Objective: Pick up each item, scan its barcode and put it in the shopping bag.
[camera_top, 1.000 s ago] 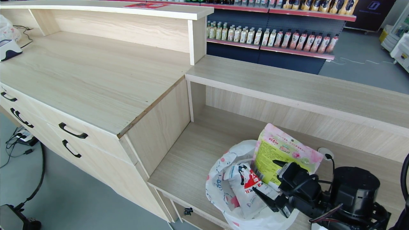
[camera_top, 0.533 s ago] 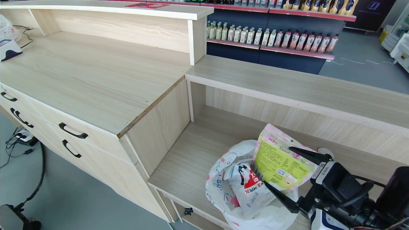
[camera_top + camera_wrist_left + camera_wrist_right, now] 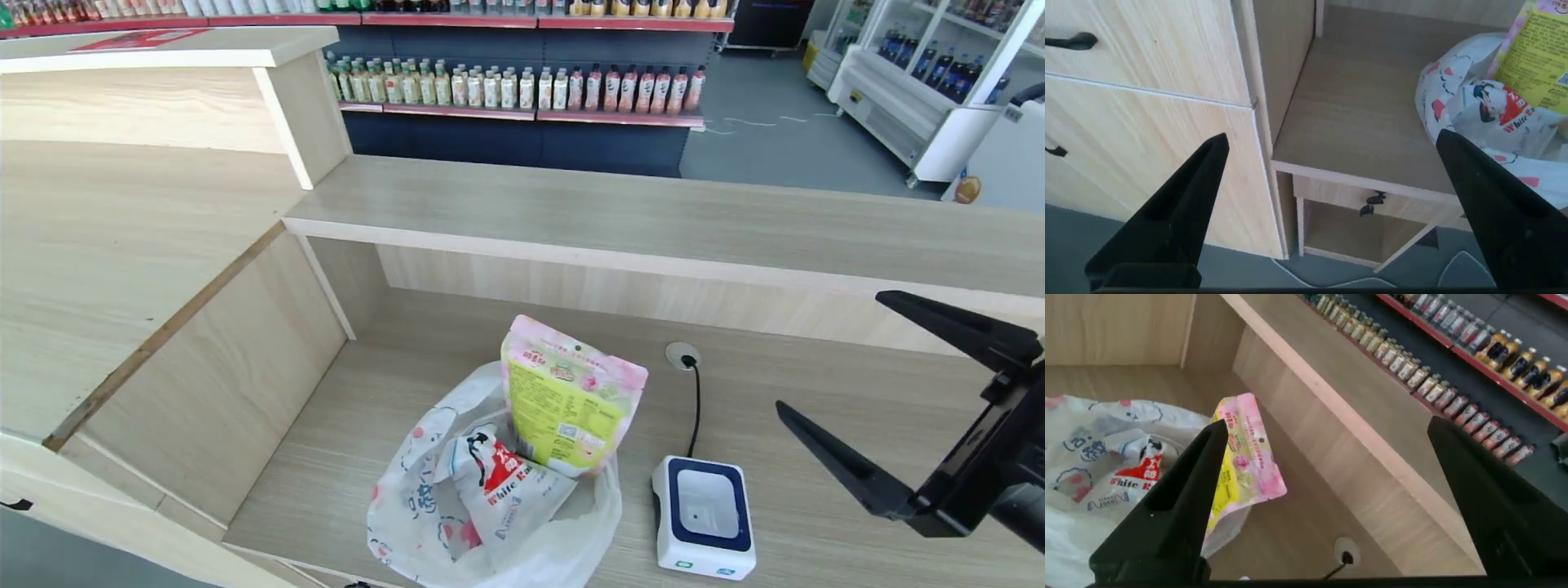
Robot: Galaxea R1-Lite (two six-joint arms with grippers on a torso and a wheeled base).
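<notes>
A white shopping bag (image 3: 416, 506) with pink prints lies on the low counter (image 3: 816, 408). A green and pink pouch (image 3: 571, 400) stands upright in it, and a white and red packet (image 3: 510, 490) leans beside the pouch. My right gripper (image 3: 827, 349) hangs open and holds nothing, well to the right of the bag and above the counter. In the right wrist view the pouch (image 3: 1249, 461) and bag (image 3: 1086, 457) lie off to the left. My left gripper (image 3: 1331, 139) is open and holds nothing, out in front of the counter's edge near the bag (image 3: 1449, 90).
A white and blue barcode scanner (image 3: 704, 514) sits just right of the bag, its cable running to a hole (image 3: 682, 355) in the counter. A raised wooden ledge (image 3: 653, 212) runs behind. A taller counter (image 3: 98, 269) with drawers (image 3: 1135, 73) stands to the left. Shelves of bottles (image 3: 522, 86) lie beyond.
The head camera has swung right, bringing the scanner into view. My right gripper, open, has drawn back to the right from the pouch, which stays standing in the bag.
</notes>
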